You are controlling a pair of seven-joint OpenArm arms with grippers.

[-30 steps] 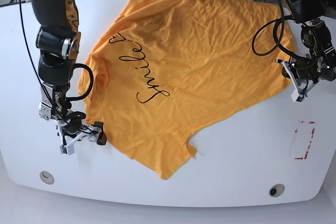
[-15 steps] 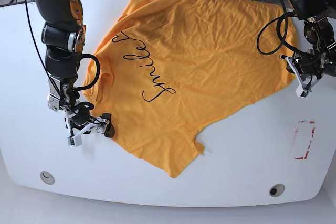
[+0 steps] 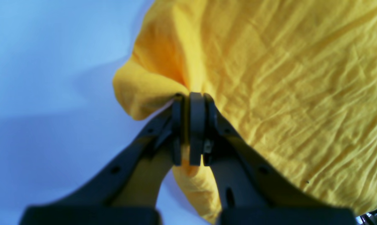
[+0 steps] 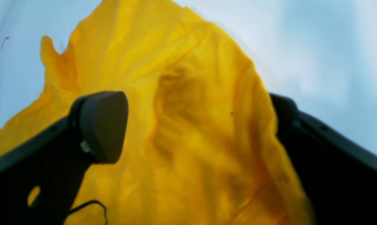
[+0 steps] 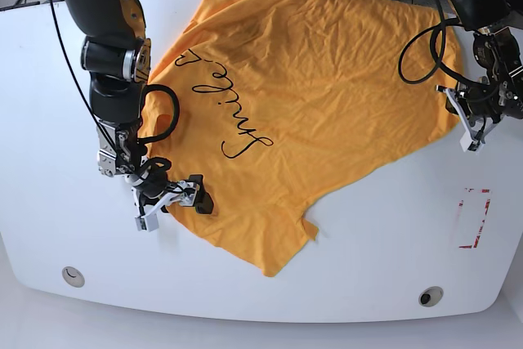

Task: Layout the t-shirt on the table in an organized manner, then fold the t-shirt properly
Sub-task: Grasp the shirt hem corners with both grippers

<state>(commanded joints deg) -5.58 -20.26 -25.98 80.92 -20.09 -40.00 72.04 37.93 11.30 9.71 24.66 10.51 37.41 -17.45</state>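
The t-shirt [image 5: 327,79] is soft, bright orange-yellow cloth, full of little wrinkles. It lies spread on the smooth, shiny white table [image 5: 384,234], with curly black writing [image 5: 221,100] across it. One corner hangs in a point toward the front edge of the table.

The left gripper [image 3: 190,103] has dark, hard fingers pressed tight together. A small fold of the shirt's edge is pinched between them. The cloth bunches into a round lump just beside the tips. In the base view this gripper [image 5: 474,132] sits at the shirt's right edge.

The right gripper [image 4: 200,125] has its fingers wide apart. One rounded dark pad [image 4: 102,125] shows on one side, and the shirt lies between the two fingers. In the base view it [image 5: 176,200] sits at the shirt's lower left edge.

A red-marked box [image 5: 472,218] is drawn on the table, well apart from the shirt.
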